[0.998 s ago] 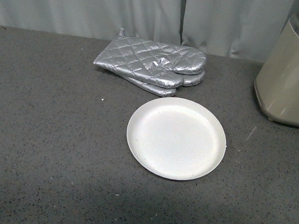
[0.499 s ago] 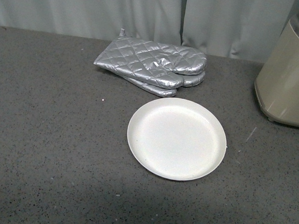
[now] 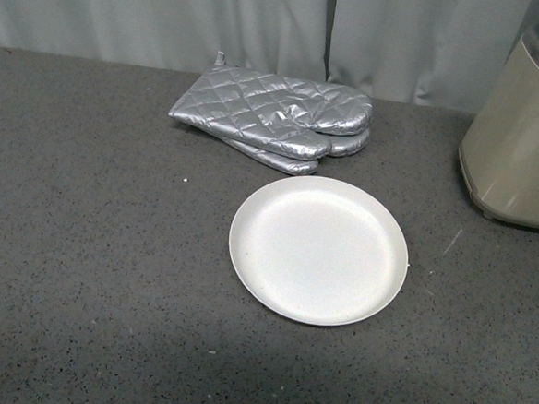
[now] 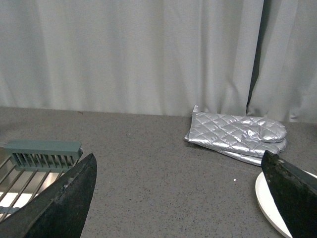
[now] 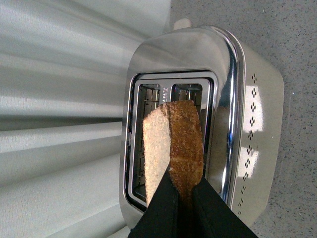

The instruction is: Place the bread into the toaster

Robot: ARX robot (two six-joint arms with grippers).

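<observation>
In the right wrist view my right gripper is shut on the bread, a tan slice with a dark brown crust held on edge, rounded end forward. The slice hangs right over the slots in the shiny top of the toaster. I cannot tell whether its tip is inside a slot. In the front view only part of the beige toaster shows at the right edge; neither arm nor the bread shows there. My left gripper is open and empty above the grey counter.
A round white plate lies empty mid-counter, also at the edge of the left wrist view. Quilted silver oven mitts lie behind it by the curtain. A green-and-wire rack sits far left.
</observation>
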